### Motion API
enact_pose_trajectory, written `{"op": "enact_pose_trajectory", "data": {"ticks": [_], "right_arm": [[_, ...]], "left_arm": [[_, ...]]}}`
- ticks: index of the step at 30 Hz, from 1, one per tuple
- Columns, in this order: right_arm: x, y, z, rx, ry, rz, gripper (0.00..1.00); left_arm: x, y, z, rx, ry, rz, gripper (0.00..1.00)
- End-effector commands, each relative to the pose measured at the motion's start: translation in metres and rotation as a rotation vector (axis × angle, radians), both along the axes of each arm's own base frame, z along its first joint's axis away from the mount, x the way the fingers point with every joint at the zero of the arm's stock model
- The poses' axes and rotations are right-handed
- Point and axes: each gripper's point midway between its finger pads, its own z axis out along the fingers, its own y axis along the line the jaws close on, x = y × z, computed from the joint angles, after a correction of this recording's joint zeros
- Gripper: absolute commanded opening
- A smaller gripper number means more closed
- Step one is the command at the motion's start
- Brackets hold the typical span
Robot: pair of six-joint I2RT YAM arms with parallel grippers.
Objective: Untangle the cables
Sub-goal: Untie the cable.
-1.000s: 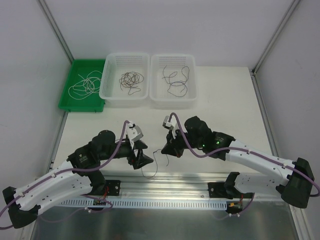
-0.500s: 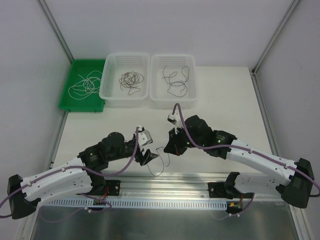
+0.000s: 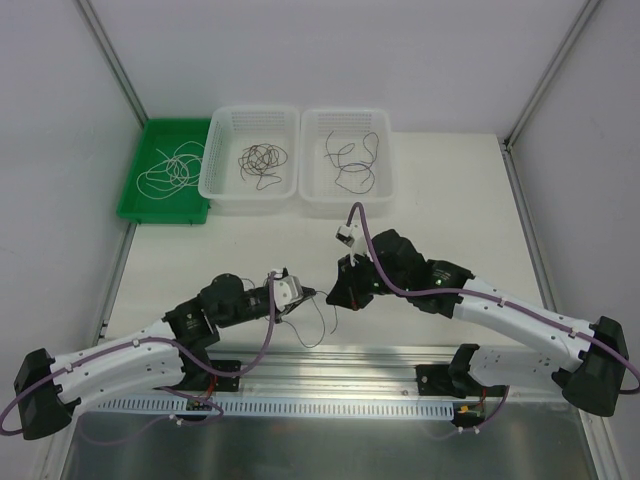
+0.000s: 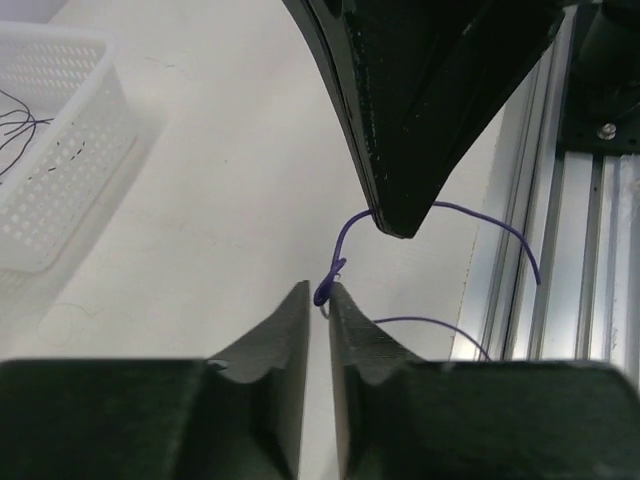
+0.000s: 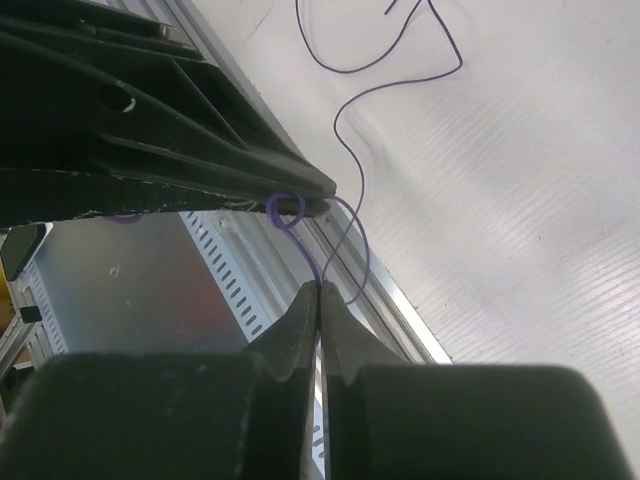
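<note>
While pinched from two sides near the middle of the bench's (image 3: 450, 200) near edge, just short of the aluminium rail (image 3: 380, 365): a thin purple wire (image 3: 322, 322). Clenched on it from the right, the right tool (image 5: 320, 288), fingers pressed flat together with the strand entering at the tips. Closed nearly all the way from the left, the left tool (image 4: 318, 290), only a slim slit between its fingers and a small kink of the wire caught at the tips. Both tools tip to tip, almost touching. Slack loops of the wire trailing toward the rail. Along the far edge, a left white basket (image 3: 250, 113) and a right white basket (image 3: 345, 113) side by side, with dark cables (image 3: 262, 160) curled in each. At the far-left corner, just beside the left basket, a green tray (image 3: 165, 212) with a whitish cable (image 3: 170, 170) in loose loops.
</note>
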Motion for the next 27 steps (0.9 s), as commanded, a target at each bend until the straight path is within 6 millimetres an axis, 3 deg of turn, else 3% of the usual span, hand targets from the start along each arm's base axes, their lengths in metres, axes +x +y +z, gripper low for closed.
{"op": "enact_pose_trajectory", "data": {"ticks": [1, 3, 5, 8, 9, 10, 12, 23, 27], "right_arm": [[0.004, 0.006, 0.028, 0.074, -0.043, -0.014, 0.01], [0.005, 0.005, 0.025, 0.066, -0.047, -0.017, 0.01], [0.007, 0.004, 0.021, 0.050, -0.055, -0.023, 0.01], [0.007, 0.002, 0.018, 0.031, -0.090, 0.004, 0.17], [0.007, 0.001, 0.017, 0.026, -0.107, 0.008, 0.28], [0.012, -0.003, 0.017, 0.008, -0.148, -0.001, 0.33], [0.012, -0.006, 0.027, 0.008, -0.206, 0.004, 0.42], [0.028, -0.027, 0.057, -0.079, -0.421, -0.054, 0.43], [0.025, -0.020, 0.064, -0.027, -0.426, -0.047, 0.31]], "left_arm": [[-0.006, -0.008, 0.034, -0.116, -0.115, -0.061, 0.07], [-0.008, -0.009, 0.035, -0.122, -0.114, -0.069, 0.00], [-0.011, -0.008, 0.037, -0.134, -0.115, -0.084, 0.00], [-0.010, -0.009, 0.038, -0.140, -0.078, -0.064, 0.00], [-0.010, -0.009, 0.036, -0.137, -0.041, -0.054, 0.00], [-0.007, -0.010, 0.034, -0.116, -0.005, -0.037, 0.00], [-0.004, -0.010, 0.029, -0.097, 0.061, 0.002, 0.00], [-0.006, -0.021, 0.020, -0.026, 0.245, 0.018, 0.00], [-0.005, -0.023, 0.021, -0.027, 0.283, 0.037, 0.00]]}}
